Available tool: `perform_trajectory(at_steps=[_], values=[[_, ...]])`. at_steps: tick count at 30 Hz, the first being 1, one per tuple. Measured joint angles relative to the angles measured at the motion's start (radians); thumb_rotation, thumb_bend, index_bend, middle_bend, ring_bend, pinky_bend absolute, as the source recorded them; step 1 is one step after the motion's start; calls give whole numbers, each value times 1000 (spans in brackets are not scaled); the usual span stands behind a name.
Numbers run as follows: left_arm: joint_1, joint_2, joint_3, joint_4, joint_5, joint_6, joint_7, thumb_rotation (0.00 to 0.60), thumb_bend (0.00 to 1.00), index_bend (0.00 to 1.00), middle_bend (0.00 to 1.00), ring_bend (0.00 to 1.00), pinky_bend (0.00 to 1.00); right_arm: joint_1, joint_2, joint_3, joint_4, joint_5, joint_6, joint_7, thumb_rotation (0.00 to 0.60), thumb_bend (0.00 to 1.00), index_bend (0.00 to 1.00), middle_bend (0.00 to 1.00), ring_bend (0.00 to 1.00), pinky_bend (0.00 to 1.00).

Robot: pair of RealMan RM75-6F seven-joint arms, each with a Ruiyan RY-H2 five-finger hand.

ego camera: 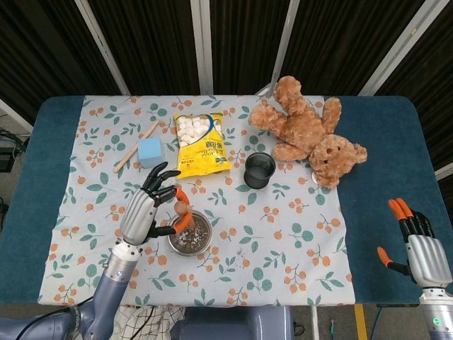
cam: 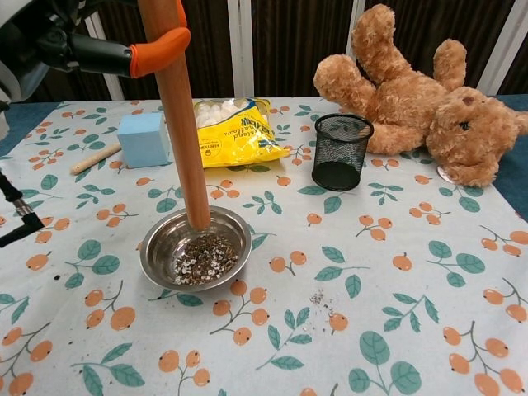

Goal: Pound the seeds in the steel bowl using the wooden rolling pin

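The steel bowl (cam: 195, 249) (ego camera: 190, 234) sits on the patterned cloth with dark crushed seeds (cam: 200, 256) heaped on its floor. My left hand (ego camera: 145, 208) (cam: 49, 37) grips the wooden rolling pin (cam: 175, 115) (ego camera: 182, 209) near its top, holding it almost upright. The pin's lower end hangs just above the bowl's far rim, clear of the seeds. My right hand (ego camera: 423, 253) stays off the cloth at the table's near right corner, fingers spread and holding nothing.
Behind the bowl stand a black mesh cup (cam: 341, 151), a yellow marshmallow bag (cam: 233, 129) and a blue block (cam: 143, 139) with a wooden stick (cam: 94, 157) beside it. A brown teddy bear (cam: 412, 97) lies at the back right. Spilled seed bits (cam: 323, 301) lie right of the bowl.
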Motion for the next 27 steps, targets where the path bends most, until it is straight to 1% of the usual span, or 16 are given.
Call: perform_trajectory(at_steps=[6,10,12,16,21,27], values=[[-3,75,-26,17,-12,-16,45,600,989,600,714,203,89,0,0,0,1,-3,1,3,600,359,0,0,0,0],[0,155,-44,48,-38,-39,81,600,989,600,713,203,89,2,0,-1,2,-5,-1,4,600,359,0,0,0,0],[2,192,-47,64,-52,-55,99,600,988,600,714,203,89,3,0,0,3,-7,-1,3,600,359,0,0,0,0],[10,268,-39,132,-67,-88,134,600,988,600,713,203,89,2,-1,0,4,-7,0,4,600,360,0,0,0,0],[18,290,-14,240,-68,-108,127,600,988,600,713,203,89,4,-3,0,5,-8,1,-4,600,360,0,0,0,0],[14,277,24,383,-53,-134,105,600,987,600,714,212,89,4,-8,1,3,-4,1,-26,600,360,0,0,0,0]])
